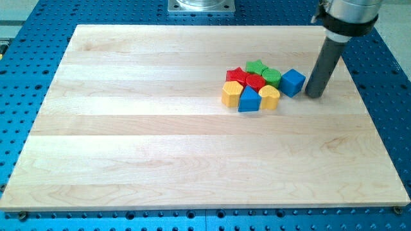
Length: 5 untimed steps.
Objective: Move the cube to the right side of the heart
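The blue cube (pixel 292 82) sits at the right end of a tight cluster of blocks on the wooden board (pixel 160 141). The yellow heart (pixel 269 97) lies just left and below the cube, nearly touching it. My tip (pixel 314 95) rests on the board just to the right of the cube, a small gap away. The rod rises to the view's top right.
The cluster also holds a yellow hexagon (pixel 232 92), a blue triangular block (pixel 248 100), a red star (pixel 236 75), a red block (pixel 255 81), a green star (pixel 256 67) and a green block (pixel 271 76). The blue perforated table (pixel 392 77) surrounds the board.
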### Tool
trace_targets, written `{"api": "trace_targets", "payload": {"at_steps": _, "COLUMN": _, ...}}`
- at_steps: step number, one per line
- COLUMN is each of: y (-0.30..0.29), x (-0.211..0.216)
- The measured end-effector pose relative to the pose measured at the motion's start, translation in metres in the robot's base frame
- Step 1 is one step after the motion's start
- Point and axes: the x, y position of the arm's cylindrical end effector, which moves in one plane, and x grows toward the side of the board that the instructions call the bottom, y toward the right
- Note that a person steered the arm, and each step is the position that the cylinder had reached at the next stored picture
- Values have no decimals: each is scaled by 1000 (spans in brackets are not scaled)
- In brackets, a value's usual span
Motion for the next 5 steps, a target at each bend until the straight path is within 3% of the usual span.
{"api": "trace_targets", "payload": {"at_steps": 1, "y": -16, "x": -38}}
{"api": "trace_targets", "payload": {"at_steps": 2, "y": -43, "x": -25}}
{"api": "trace_targets", "payload": {"at_steps": 4, "y": -43, "x": 1}}
{"api": "trace_targets", "payload": {"at_steps": 5, "y": -3, "x": 31}}
